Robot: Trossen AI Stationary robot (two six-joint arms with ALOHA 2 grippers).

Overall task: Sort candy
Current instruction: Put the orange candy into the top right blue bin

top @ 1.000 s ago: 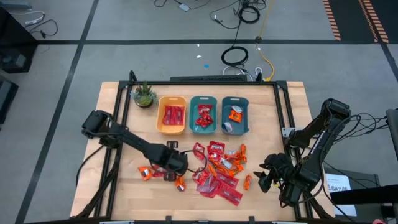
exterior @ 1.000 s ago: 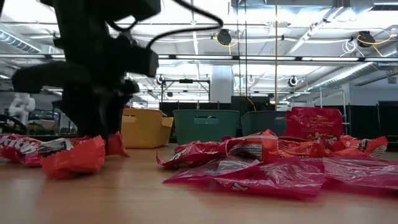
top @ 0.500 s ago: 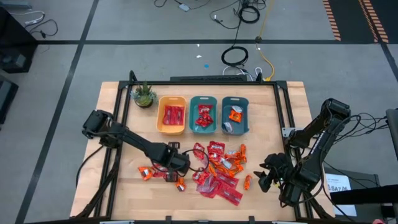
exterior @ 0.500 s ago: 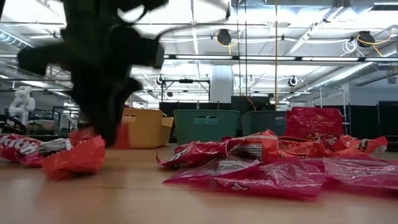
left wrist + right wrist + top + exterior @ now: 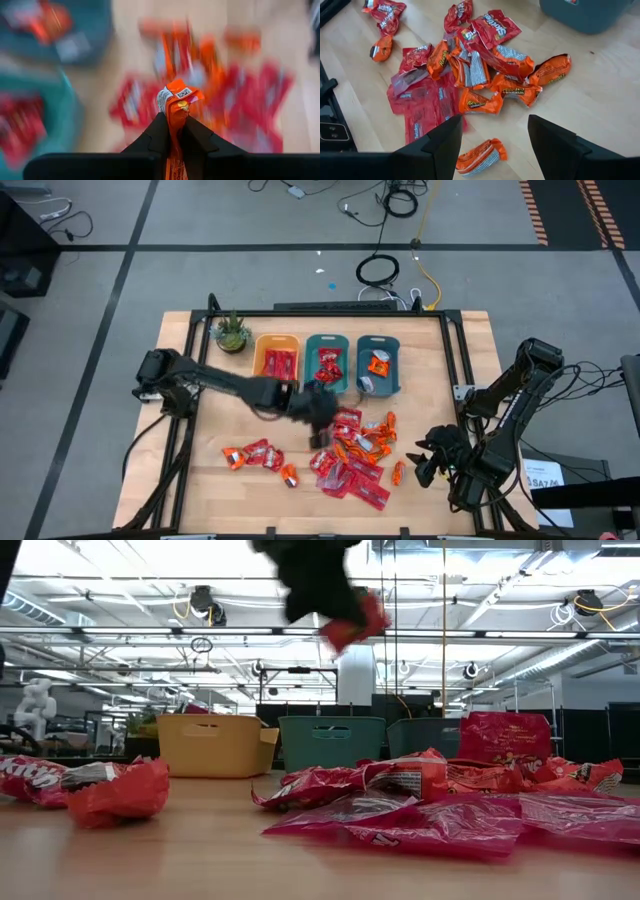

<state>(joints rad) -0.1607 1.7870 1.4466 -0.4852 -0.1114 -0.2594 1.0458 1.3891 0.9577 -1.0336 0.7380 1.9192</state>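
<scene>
Left gripper raised above the candy pile, fingers pinched on an orange wrapped piece protruding past their tips. Right gripper waits near the table's right edge, fingers half open.

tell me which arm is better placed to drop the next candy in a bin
The left. Its end effector already grips an orange candy and is raised near the teal bins. The right end effector waits open at the table's right edge, holding nothing.

A grey floor with dark seam lines surrounds the wooden counter; coiled black cables lie beyond it. Ceiling strip lights glow overhead.
</scene>
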